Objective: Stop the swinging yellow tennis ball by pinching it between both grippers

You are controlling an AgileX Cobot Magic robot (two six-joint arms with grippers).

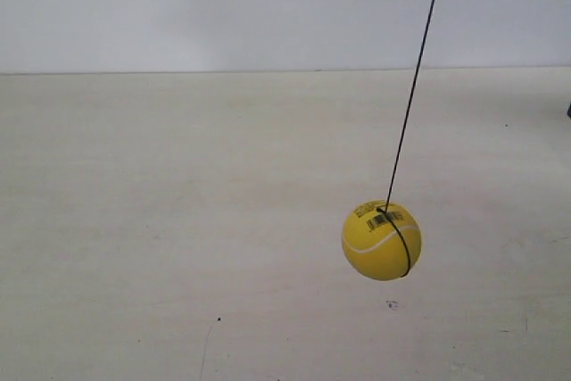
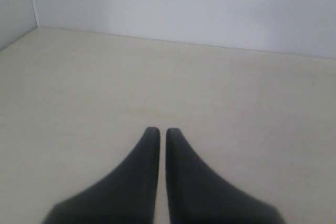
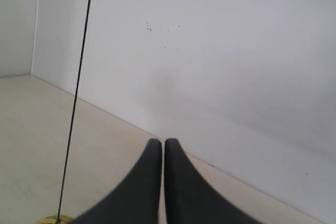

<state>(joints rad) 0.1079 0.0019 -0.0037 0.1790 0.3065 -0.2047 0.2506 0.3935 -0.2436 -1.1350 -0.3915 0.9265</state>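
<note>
The yellow tennis ball (image 1: 382, 240) hangs on a thin black string (image 1: 414, 95) right of centre in the exterior view, above the pale table (image 1: 178, 220). Its white seam and barcode face the camera. No arm is clearly visible in that view. In the left wrist view my left gripper (image 2: 158, 131) is shut with nothing between its fingers, and the ball is out of sight. My right gripper (image 3: 157, 141) is shut too. Beside it runs the string (image 3: 76, 98), with a sliver of the yellow ball (image 3: 52, 219) at the frame's edge.
A white wall (image 1: 268, 6) stands behind the table, and it meets a side wall (image 2: 16, 3) in a corner. A small dark object (image 1: 568, 111) shows at the right edge of the exterior view. Small dark marks (image 1: 393, 304) dot the tabletop.
</note>
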